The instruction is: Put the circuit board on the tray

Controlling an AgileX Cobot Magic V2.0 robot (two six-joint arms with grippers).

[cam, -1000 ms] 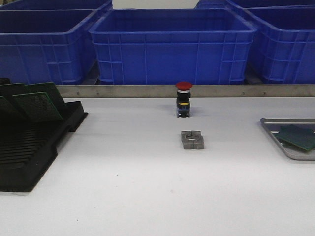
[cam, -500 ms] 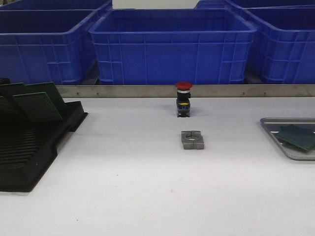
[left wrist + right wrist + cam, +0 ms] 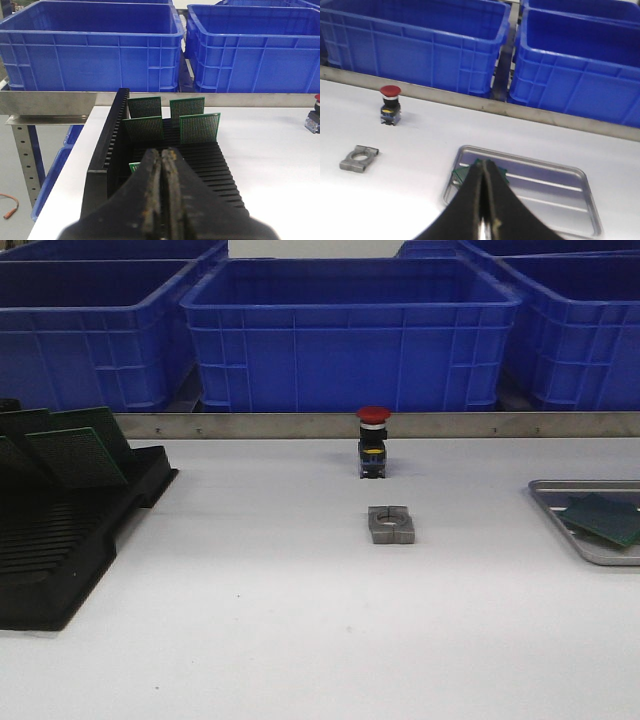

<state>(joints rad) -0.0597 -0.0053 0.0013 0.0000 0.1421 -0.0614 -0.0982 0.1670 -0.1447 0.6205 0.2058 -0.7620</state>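
Claws first: the left claw [image 3: 163, 165] is pressed fully closed with nothing between its fingers, poised over the black rack [image 3: 107, 150], where green boards [image 3: 199, 128] stand upright in the slots. The right claw [image 3: 484, 175] is likewise closed and empty, hovering above the tray [image 3: 580, 195]. One board [image 3: 607, 518] lies flat in the tray [image 3: 560, 487], partly hidden under the right claw in its wrist view. A red button [image 3: 373, 440] and a metal bracket [image 3: 391, 524] sit on the worktop [image 3: 260, 570] between rack and tray.
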